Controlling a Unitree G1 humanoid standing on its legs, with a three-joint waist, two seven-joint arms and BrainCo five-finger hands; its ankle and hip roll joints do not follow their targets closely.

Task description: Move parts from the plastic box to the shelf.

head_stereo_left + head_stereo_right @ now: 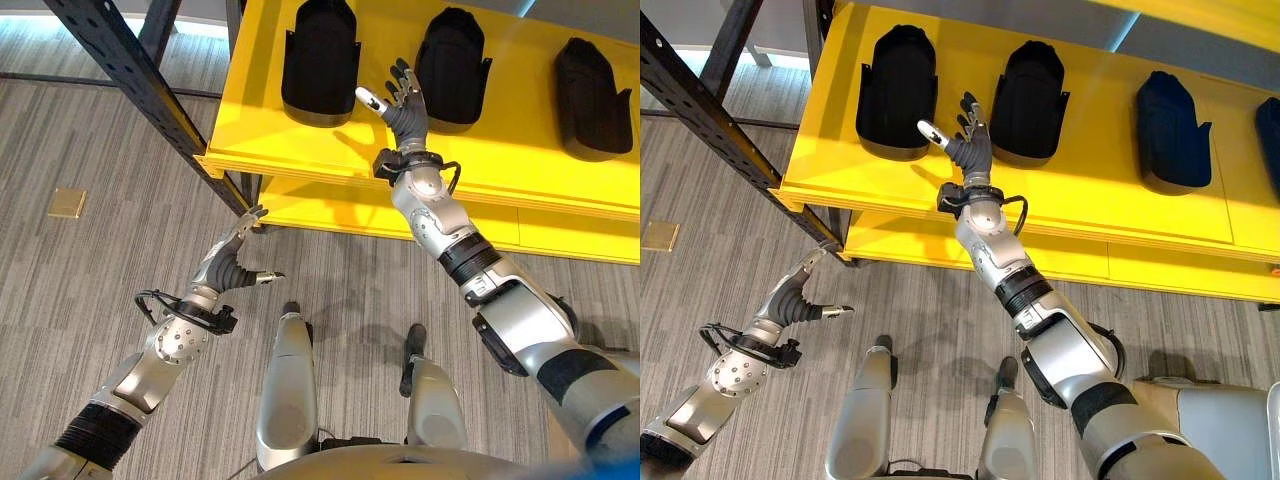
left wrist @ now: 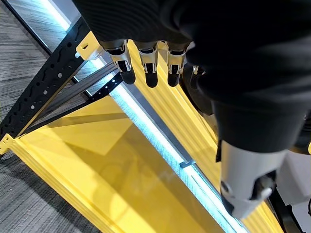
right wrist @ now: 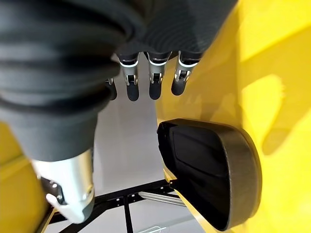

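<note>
The yellow shelf (image 1: 480, 165) is the largest thing in view, a broad flat board with a second yellow level (image 1: 340, 215) below it, its front edge running across above the grey wood-grain floor (image 1: 90, 140). A black perforated steel upright (image 1: 130, 75) with a slanted brace carries the shelf's left corner. No writing can be read on the shelf or on the parts.

On the top board stand black moulded parts in a row, well apart from one another: one part at the left (image 1: 320, 60), a second part (image 1: 453, 68) in the middle, a third part (image 1: 592, 98) at the right, and in the right eye view a fourth part (image 1: 1269, 140) at the picture's edge. Bare yellow board lies open between them and along the front edge.

The right robot hand (image 1: 403, 100) is raised over the shelf between the left and middle parts, fingers straight and spread, thumb out to the side, holding nothing. Its wrist view shows a black part (image 3: 214, 170) just past the fingertips (image 3: 155, 90), not touched.

The left robot hand (image 1: 232, 265) hangs low over the floor, near the shelf's left corner, fingers relaxed and empty.

A small tan floor plate (image 1: 67, 203) sits in the floor at the left.
</note>
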